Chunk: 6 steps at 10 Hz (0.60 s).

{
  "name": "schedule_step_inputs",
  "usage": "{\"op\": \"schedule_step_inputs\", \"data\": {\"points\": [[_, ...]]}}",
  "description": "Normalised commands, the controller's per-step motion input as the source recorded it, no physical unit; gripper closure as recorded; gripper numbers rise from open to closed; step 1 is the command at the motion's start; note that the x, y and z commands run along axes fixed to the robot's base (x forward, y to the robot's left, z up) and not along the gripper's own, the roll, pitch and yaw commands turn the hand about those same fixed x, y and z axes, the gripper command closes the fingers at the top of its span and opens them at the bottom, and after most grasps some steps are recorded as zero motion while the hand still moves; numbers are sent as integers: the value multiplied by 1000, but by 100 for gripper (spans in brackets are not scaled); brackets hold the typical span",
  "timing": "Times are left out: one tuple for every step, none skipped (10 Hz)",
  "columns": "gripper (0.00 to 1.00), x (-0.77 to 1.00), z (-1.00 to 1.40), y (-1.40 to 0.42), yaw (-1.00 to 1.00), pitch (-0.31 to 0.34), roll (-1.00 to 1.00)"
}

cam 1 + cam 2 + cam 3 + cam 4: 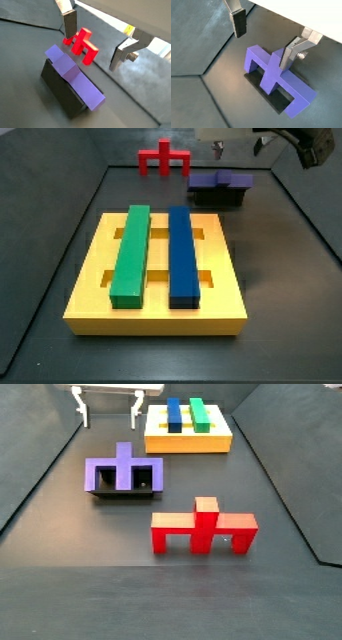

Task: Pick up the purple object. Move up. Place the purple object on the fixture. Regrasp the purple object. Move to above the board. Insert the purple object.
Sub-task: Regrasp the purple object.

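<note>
One purple object (124, 474) lies on top of the fixture (127, 492), the small black block, with its stem pointing away from the camera in a side view. The gripper (264, 37) hangs above it with its two fingers spread wide and nothing between them. In a wrist view, one finger (238, 22) is up off the piece and the other finger (288, 56) overlaps the stem in the picture, but it is well above it. So the piece looks set down, and I think the next job is to grab it again. That could go wrong. If the fingers come down crooked, one may bump the bridge and push the purple object off the fixture, since it only rests there and hangs over the edges. If they close on a thin part or off the middle, the piece may tilt in the grip, and then it would not fit into the board (94, 298) later. The red piece (203, 530) stands on the floor near the fixture but apart from it, so it should not get in the way. The board sits well apart, with a green bar (130, 253) and a blue bar (182, 253) lying side by side on it.
</note>
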Motion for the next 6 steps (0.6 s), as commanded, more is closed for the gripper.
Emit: {"op": "schedule_step_inputs", "data": {"points": [[0, 0, -29, 0, 0, 0, 0], [0, -49, -206, 60, -123, 0, 0], [0, -140, -351, 80, -163, 60, 186], [0, -77, -343, 77, -223, 214, 271], [0, -37, -306, 97, -254, 271, 240], [0, 0, -263, 51, -214, 194, 129]]}}
